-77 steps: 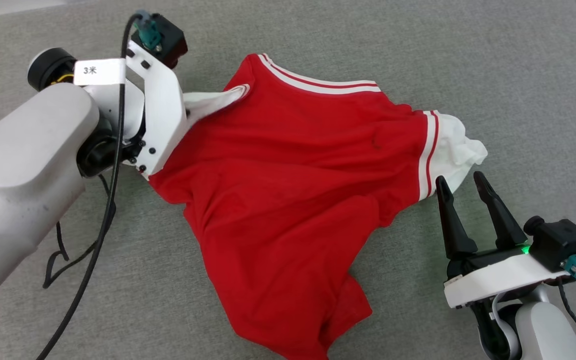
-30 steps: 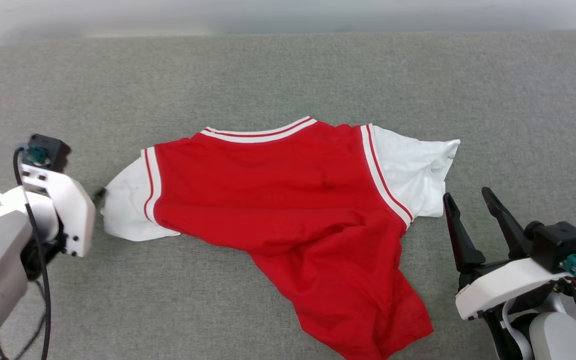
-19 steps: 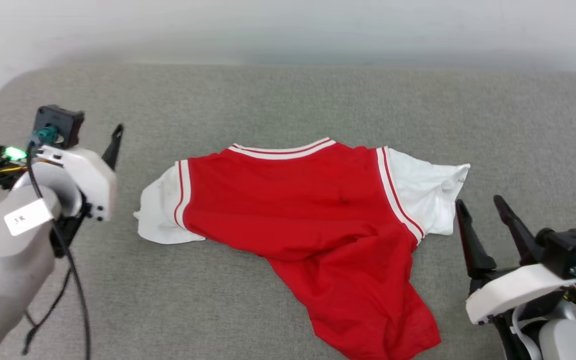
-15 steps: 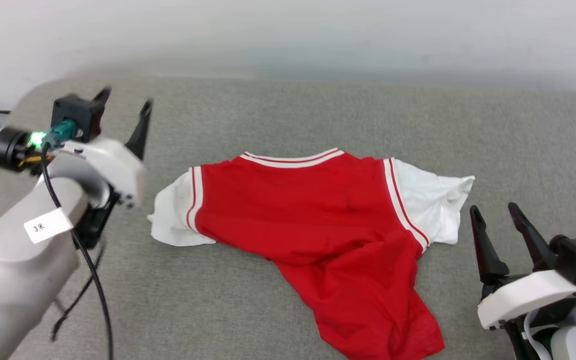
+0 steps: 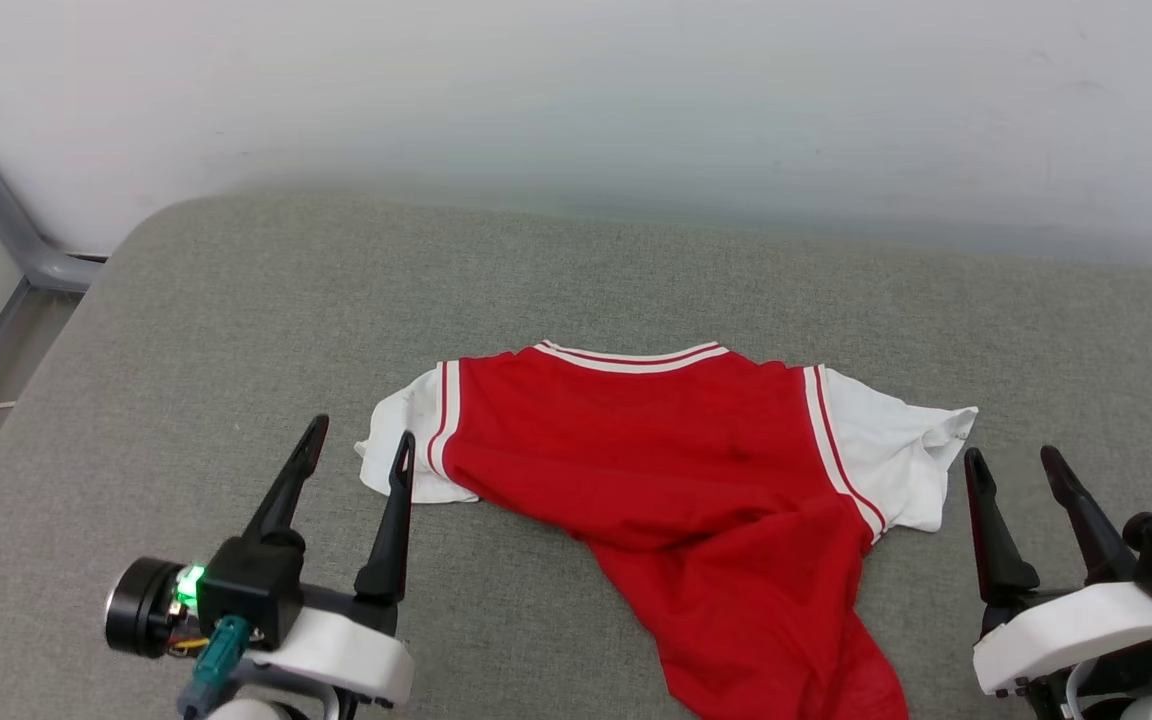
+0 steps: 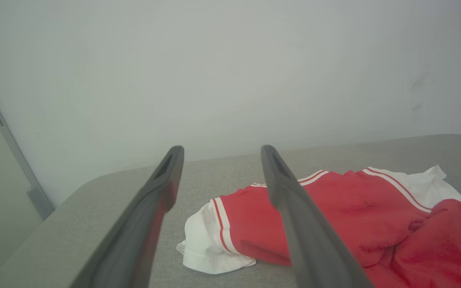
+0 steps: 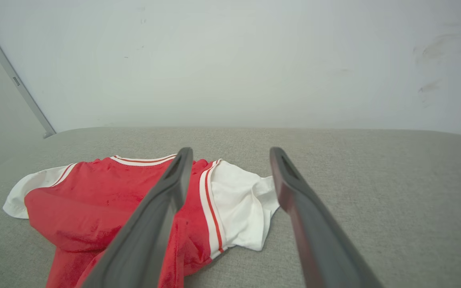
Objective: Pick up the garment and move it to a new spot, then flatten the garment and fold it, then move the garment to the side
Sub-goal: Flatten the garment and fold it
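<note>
Garment [image 5: 676, 470]: rumpled, red side up, on grey cushion [image 5: 236, 300] | my left gripper [image 5: 362, 430]: fingers apart, empty, left of garment | my right gripper [image 5: 1011, 453]: fingers apart, empty, right of garment

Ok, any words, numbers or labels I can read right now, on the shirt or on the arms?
None can be read.
The garment lies with a plain red side up, and no print shows on it.
The left pincer and right pincer show no legible label.

The head view's bottom edge cuts off the garment [image 5: 676, 480].
</note>
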Robot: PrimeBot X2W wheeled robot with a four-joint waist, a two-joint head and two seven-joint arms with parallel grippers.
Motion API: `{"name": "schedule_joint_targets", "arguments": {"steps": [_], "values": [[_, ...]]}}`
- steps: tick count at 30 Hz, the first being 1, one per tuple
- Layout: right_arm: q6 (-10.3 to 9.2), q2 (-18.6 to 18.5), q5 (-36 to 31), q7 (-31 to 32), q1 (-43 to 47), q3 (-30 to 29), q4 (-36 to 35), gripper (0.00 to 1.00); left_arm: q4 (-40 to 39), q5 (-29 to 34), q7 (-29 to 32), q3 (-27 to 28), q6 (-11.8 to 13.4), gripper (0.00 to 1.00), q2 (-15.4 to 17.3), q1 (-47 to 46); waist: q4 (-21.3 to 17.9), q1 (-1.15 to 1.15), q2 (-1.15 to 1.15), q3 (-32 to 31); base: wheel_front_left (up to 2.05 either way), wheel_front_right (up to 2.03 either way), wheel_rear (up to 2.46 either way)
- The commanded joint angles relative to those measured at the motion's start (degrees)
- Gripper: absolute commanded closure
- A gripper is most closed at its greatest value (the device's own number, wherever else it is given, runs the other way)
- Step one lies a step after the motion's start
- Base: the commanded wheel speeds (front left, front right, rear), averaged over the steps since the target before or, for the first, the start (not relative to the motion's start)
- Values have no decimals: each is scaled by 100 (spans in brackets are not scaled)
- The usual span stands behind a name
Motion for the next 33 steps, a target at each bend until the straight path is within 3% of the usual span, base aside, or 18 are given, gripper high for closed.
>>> {"name": "schedule_joint_targets", "arguments": {"steps": [1,6,10,15,23,28,33], "values": [[-4,50,71,-49,79,11,30,0,-25,129,-13,131,-48,0,-120,208,-10,1,0,-26,0,0,0],[-4,111,137,-157,122,51,124,0,-9,613,-14,519,-244,0,-619,729,-82,1,0,-54,0,0,0],[-4,157,155,-250,134,92,209,0,167,707,-14,773,-624,0,-994,952,-128,1,0,-38,0,0,0],[-4,175,190,-277,46,141,293,0,437,592,-14,1044,-1302,0,-1317,995,-178,1,0,1,0,0,0],[-4,195,223,-114,-73,99,320,0,603,850,-14,1642,-1810,0,-1662,992,-221,1,0,100,0,0,0],[-4,24,60,848,-413,39,273,0,591,1160,-14,1794,-1968,0,-1823,883,-164,1,0,285,0,0,0],[-3,-486,74,2857,-1032,238,186,0,589,1361,-14,1896,-2123,0,-1989,723,-29,1,0,592,0,0,0]]}}
